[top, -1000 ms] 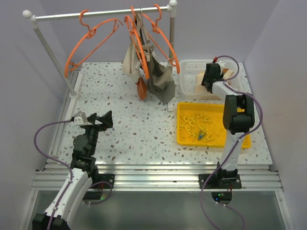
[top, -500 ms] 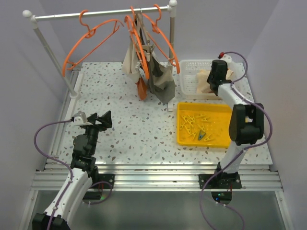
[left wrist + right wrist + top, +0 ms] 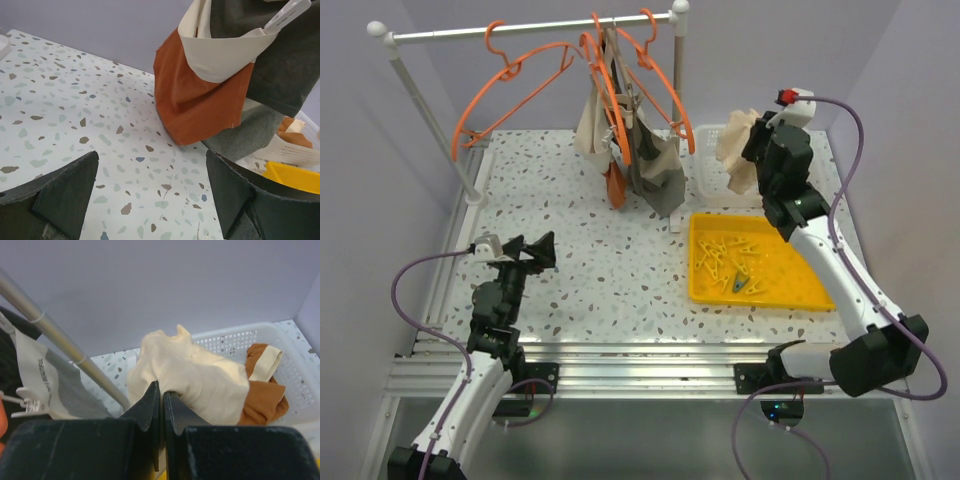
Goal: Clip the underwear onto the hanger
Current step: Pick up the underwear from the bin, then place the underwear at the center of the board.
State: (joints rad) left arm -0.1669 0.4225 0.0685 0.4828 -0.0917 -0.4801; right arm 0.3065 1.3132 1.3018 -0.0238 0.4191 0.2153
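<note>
Lifted above the white mesh basket (image 3: 713, 170) since a second ago, the pale cream-beige cloth underwear (image 3: 735, 150) is pinched by one fold in the right gripper (image 3: 755, 162); it could be dropped if that fold slips.

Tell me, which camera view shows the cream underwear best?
The right wrist view: the underwear fills the centre, pinched by the shut right gripper above the white basket. The top view shows it small. The left wrist view does not show it.
</note>
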